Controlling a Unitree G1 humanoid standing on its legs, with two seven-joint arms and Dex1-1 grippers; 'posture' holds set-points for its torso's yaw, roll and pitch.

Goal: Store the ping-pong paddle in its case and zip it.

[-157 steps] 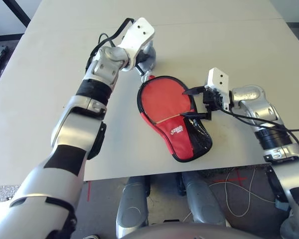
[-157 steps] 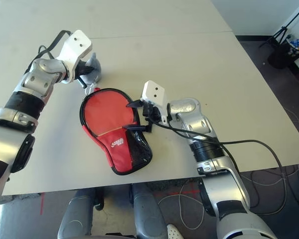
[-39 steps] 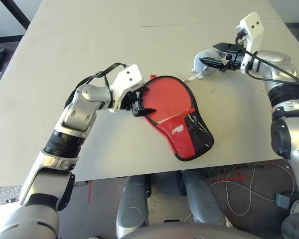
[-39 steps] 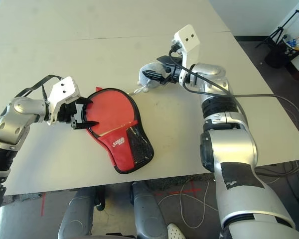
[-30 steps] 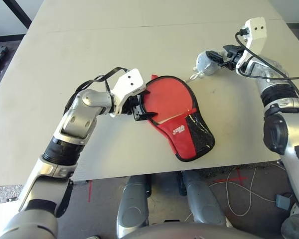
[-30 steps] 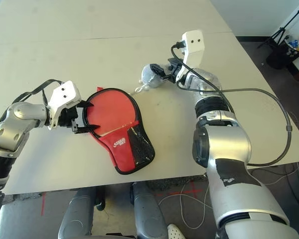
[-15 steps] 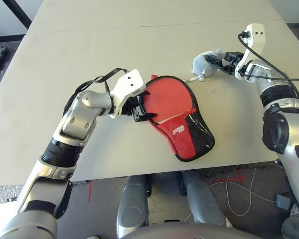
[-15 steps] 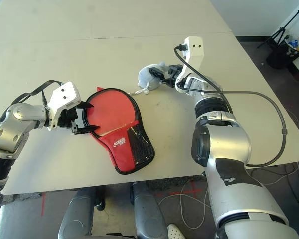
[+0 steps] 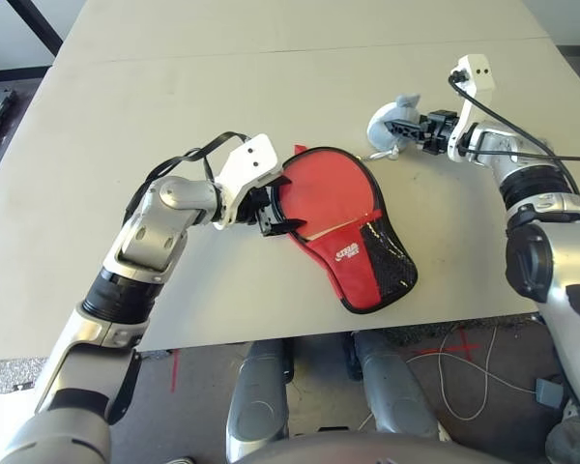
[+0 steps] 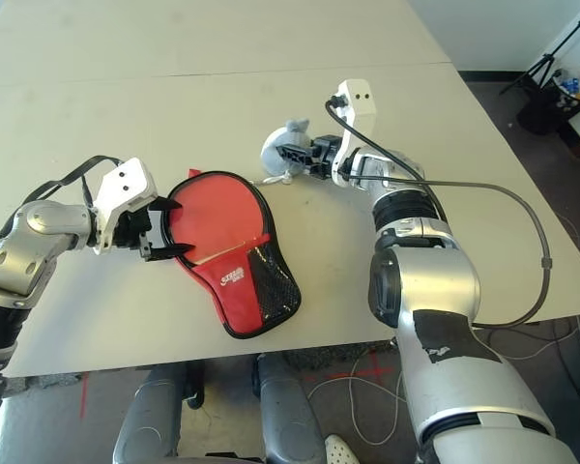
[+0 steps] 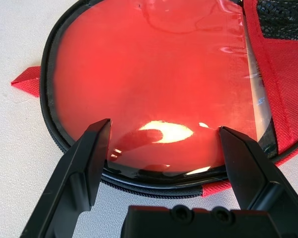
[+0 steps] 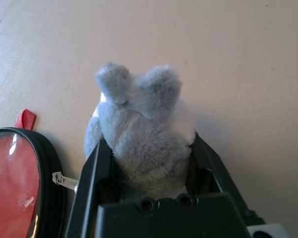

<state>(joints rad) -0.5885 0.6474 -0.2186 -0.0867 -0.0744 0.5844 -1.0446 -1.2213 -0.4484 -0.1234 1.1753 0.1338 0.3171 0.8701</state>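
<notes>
The ping-pong paddle (image 9: 324, 188) lay inside its case (image 9: 356, 275); left tool (image 11: 165, 125) stood wide at ten o'clock; right tool (image 12: 148, 138) held the grey plush pull (image 12: 139, 116) at one o'clock; zipping, apparently underway, needed a steady tug.

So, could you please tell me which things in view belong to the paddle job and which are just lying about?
For the job:
- ping-pong paddle, lying in its case
- case, under the left gripper's open fingers
- grey plush toy, at the zipper pull, between the right gripper's fingers

Lying about:
- cable on the floor
</notes>
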